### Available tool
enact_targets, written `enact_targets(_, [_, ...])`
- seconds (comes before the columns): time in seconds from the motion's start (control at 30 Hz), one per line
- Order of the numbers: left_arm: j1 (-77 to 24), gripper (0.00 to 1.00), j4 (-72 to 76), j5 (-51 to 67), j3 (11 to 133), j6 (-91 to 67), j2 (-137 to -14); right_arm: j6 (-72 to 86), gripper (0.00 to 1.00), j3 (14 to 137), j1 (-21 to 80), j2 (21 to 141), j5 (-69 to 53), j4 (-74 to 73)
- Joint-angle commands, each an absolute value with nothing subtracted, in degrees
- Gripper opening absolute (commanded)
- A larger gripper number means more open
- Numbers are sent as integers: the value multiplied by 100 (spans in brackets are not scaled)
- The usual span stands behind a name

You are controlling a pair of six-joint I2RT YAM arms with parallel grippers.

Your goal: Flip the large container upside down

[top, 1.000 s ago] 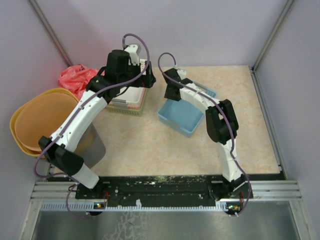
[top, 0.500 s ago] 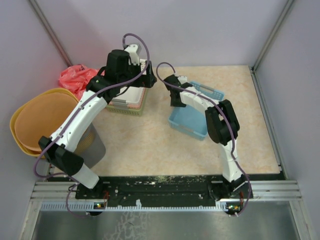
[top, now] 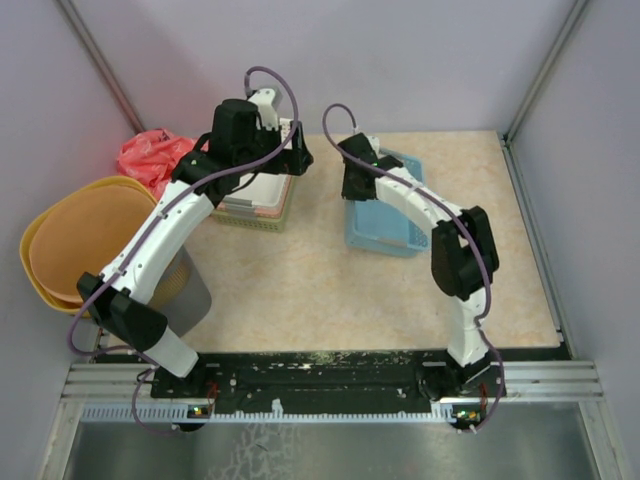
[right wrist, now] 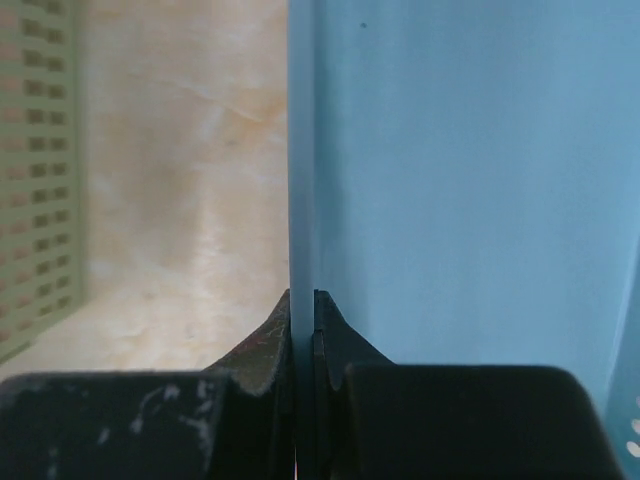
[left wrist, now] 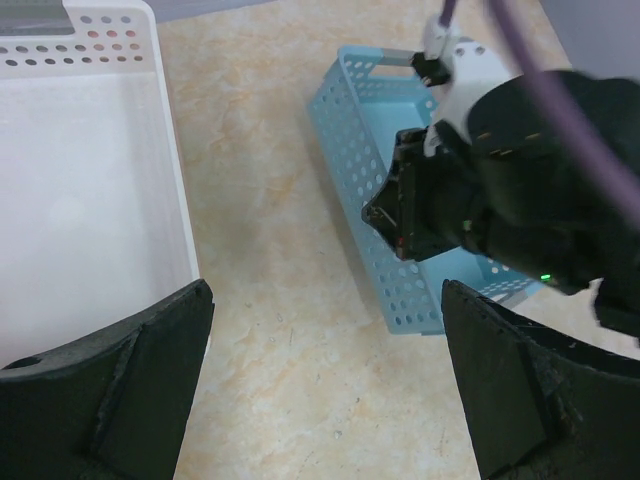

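Top: R end effector [top: 357, 190] is clamping the left edge of the blue basket [top: 392, 218]. The basket is sitting on the surface [top: 300, 285] right of centre, upright w/ its open top facing up. L end effector [top: 292, 158] is hovering at the white bin [top: 255, 190], holding nothing.

L wrist: fingers [left wrist: 120, 400] are standing wide apart, nothing btwn them. The bin is lying below-left, and the basket's perforated wall is showing at right, partly behind the R arm [left wrist: 520, 180].

R wrist: jaws are pinching tight on the basket's thin blue wall, which is running straight up the frame.
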State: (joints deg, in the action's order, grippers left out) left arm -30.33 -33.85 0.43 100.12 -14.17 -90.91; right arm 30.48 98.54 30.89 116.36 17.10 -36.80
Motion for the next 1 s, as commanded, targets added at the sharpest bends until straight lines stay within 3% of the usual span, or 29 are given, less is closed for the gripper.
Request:
enact_targets(0.0, [-2910, 100, -3350, -9, 10125, -1390, -8941, 2976, 0, 9568, 2589, 10567, -267, -2447])
enact_targets(0.23, [-2715, 99, -3376, 19, 10222, -1375, -8842, 4586, 0, 8702, 1804, 10058, -3515, 410])
enact_targets(0.53, [-2651, 99, -3370, 140, 10213, -1415, -8898, 8010, 0, 8062, 1609, 11038, -4903, 4856])
enact_targets(0.97, [-2609, 99, -3393, 178, 10162, -1372, -8934, 8762, 0, 7465, 1161, 11722, -5001, 5517])
